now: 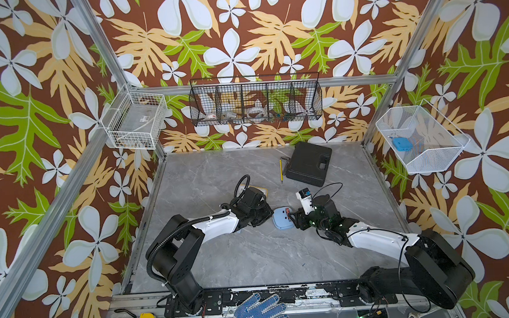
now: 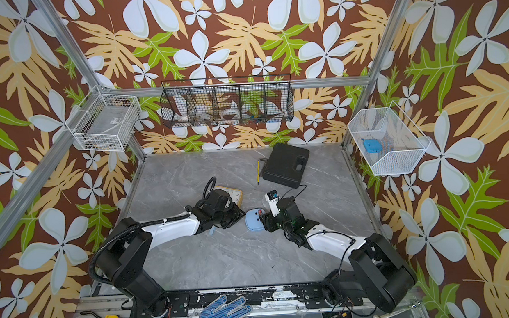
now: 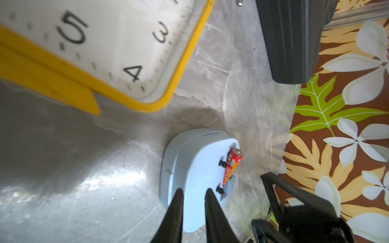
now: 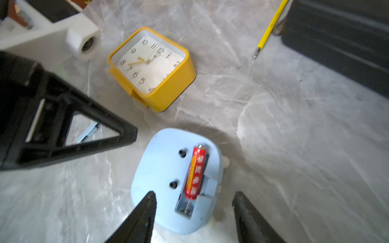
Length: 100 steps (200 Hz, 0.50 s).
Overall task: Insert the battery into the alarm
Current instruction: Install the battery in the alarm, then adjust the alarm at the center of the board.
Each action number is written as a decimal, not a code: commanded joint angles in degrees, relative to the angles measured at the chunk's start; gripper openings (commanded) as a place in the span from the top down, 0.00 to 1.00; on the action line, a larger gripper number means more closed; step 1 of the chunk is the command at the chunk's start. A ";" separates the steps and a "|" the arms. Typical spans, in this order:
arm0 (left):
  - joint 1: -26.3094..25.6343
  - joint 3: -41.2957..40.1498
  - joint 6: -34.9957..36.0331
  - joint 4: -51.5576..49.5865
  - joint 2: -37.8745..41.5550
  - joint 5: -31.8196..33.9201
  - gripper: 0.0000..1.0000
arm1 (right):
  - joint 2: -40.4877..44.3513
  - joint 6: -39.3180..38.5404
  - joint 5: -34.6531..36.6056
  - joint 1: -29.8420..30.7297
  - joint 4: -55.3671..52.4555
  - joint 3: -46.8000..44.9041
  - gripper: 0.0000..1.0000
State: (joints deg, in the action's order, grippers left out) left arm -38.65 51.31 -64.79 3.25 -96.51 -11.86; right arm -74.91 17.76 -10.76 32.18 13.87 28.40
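The light blue alarm (image 1: 281, 220) (image 2: 252, 220) lies face down on the grey table, its back up and its battery slot uncovered. The red battery (image 4: 195, 172) (image 3: 231, 166) sits in that slot along one edge, with its far end tilted up a little and the spring bare at the near end. My right gripper (image 4: 194, 194) (image 1: 294, 219) is open wide, its fingers on either side of the alarm's near end and off the battery. My left gripper (image 3: 193, 190) (image 1: 270, 216) has its tips over the opposite side of the alarm's back, a narrow gap between them and nothing in it.
A yellow square clock (image 4: 153, 69) (image 2: 234, 194) lies just behind the left gripper. A small blue cover piece (image 4: 88, 132) lies on the table under the left arm. A black case (image 1: 309, 164) and a yellow pencil (image 1: 281, 170) are at the back. Wire baskets hang on the walls.
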 commanded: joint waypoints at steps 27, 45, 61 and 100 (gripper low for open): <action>0.36 2.19 -0.73 0.49 -3.92 -4.30 0.75 | -0.17 0.00 -6.49 -0.63 -2.23 -1.15 0.34; 0.39 3.62 -0.15 0.67 -5.55 -5.57 0.75 | -1.11 0.41 -10.10 -1.57 -0.68 -1.57 0.33; 0.42 4.41 0.12 0.95 -6.46 -6.37 0.75 | -2.52 0.29 -12.41 -2.18 -0.41 -1.27 0.33; 0.69 5.48 0.35 1.76 -7.63 -7.53 0.75 | -6.20 -0.05 -17.39 -2.39 0.82 0.02 0.33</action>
State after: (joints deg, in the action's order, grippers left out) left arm -38.26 56.14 -64.82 3.53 -103.72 -17.54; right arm -80.09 17.78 -23.14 29.91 12.64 27.77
